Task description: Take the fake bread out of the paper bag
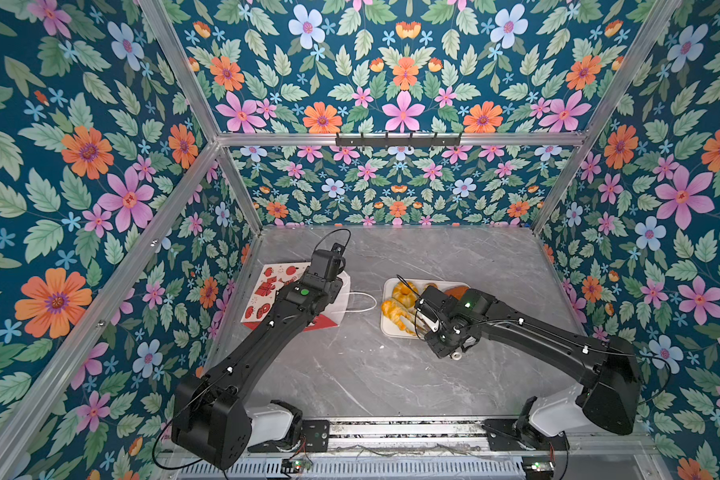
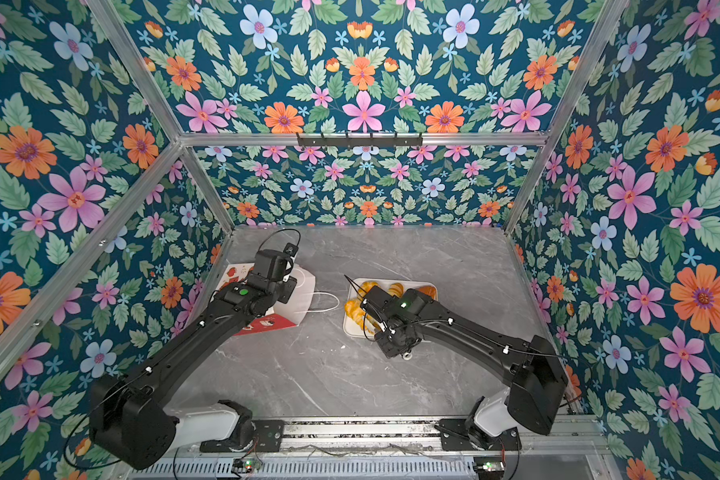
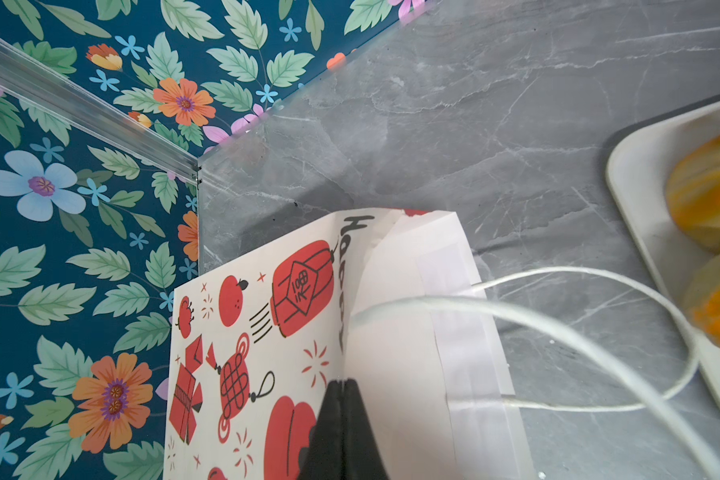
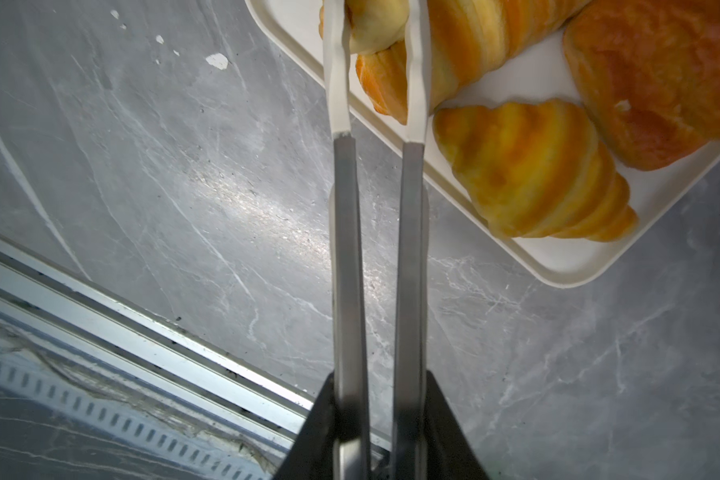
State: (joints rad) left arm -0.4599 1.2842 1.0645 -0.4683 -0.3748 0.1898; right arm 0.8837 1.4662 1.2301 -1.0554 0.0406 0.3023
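1. jaws of the left gripper (image 3: 343, 384) are pressed together on the upper wall of the paper bag (image 3: 267, 332), near its mouth.
2. jaws of the right gripper (image 4: 377, 386) clamp the handles of metal tongs (image 4: 345, 216).
3. the paper bag lies on its side on the table (image 1: 350, 365), at the left in both top views, with its mouth toward the tray (image 1: 388, 328).
4. the fake bread (image 4: 528, 174) lies on the tray.
5. the tongs' white tips stand either side of a pale roll (image 4: 375, 29) at the tray's edge.
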